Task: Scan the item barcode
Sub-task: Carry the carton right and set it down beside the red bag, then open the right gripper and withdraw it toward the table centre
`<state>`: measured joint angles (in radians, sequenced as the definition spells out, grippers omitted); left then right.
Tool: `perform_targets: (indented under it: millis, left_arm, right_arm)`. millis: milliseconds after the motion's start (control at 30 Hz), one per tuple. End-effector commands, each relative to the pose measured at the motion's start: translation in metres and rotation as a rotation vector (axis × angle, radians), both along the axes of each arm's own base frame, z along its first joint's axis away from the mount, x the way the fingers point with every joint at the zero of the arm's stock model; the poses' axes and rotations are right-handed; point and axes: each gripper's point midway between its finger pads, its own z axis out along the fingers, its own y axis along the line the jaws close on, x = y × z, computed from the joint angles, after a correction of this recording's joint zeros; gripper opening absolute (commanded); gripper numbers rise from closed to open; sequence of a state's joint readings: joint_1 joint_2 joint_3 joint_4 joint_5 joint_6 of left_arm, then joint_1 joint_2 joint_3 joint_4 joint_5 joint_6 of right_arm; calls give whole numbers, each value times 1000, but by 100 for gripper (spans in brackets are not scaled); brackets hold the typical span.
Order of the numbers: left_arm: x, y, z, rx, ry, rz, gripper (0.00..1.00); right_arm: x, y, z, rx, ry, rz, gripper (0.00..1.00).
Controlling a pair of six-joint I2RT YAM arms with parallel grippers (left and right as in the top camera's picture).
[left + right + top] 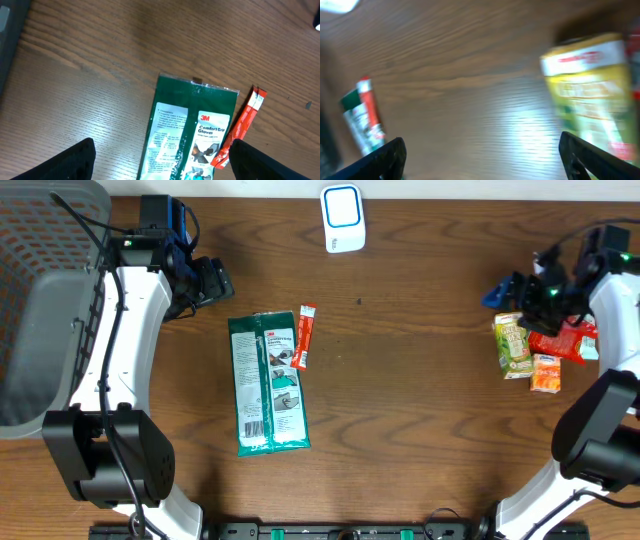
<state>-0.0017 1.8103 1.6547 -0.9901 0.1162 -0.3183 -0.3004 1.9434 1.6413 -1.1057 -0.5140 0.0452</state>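
**Glove pack sits with the left arm**

Left fingers [75, 162] are spread and empty. The flat green plastic glove pack [192, 135] lies on the brown wooden desk [420, 380] well below them, its long axis crossing their gap. Right fingers [592, 157], also spread and empty, hang well apart from it.

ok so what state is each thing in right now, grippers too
left gripper, open, holding nothing
right gripper, open, holding nothing
glove pack, lying flat on the table, not gripped
red stick packet, lying flat beside the glove pack
scanner, standing at the far edge
green carton, lying flat, not gripped
orange carton, lying flat, not gripped
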Motion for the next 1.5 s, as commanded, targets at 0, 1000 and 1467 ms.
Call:
perform_targets:
  millis: [0, 1000, 1467]
  left_arm:
    - [-1, 3, 0, 10, 4, 12, 86]
    - [-6, -138, -106, 8, 21, -319, 9]
    - [4, -175, -170, -10, 38, -331, 24]
  right_arm:
    - [4, 39, 21, 84, -68, 99, 94]
    - [-38, 169, -83, -156, 83, 244, 97]
    - [-37, 168, -83, -172, 61, 283, 98]
